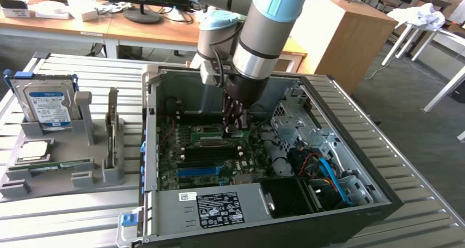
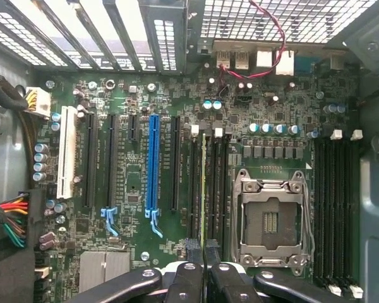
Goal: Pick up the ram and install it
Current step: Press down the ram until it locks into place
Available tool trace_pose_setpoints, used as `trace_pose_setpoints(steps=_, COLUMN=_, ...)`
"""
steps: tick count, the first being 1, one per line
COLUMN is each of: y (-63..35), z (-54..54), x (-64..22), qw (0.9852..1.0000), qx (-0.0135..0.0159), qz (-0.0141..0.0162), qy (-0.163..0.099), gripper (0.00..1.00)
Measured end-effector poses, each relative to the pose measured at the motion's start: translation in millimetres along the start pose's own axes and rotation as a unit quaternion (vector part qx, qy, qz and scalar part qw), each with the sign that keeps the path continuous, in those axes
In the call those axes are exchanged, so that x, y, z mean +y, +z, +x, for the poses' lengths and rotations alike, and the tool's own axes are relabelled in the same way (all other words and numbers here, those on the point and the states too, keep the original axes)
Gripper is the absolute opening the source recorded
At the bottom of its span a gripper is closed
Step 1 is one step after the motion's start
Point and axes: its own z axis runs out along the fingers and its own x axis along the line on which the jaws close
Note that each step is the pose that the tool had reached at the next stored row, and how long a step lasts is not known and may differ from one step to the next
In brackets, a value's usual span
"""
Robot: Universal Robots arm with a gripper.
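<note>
Ext high oblique; wrist close overhead.

The green circuit-board ram stick (image 2: 204, 189) shows as a thin yellow-green edge between black slots on the dark green motherboard (image 2: 139, 95), straight ahead of the black hand (image 2: 204, 268). To one side of the hand run a long bright blue expansion slot (image 2: 153, 164) and a white one (image 2: 67, 151); to the other sits a silver metal processor socket frame (image 2: 271, 218). A red twisted wire (image 2: 268, 38) crosses the pale perforated grille beyond. The grey ribbed metal bench (image 1: 73, 68) carries a silver hard drive with a white-blue label (image 1: 47, 107).
</note>
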Motion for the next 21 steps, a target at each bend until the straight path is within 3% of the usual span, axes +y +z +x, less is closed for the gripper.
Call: trace_pose_setpoints(steps=21, y=11.2, z=1.6, x=2.6, qw=0.9999, qx=-0.0006, qz=0.0002, qy=0.010, gripper=0.12)
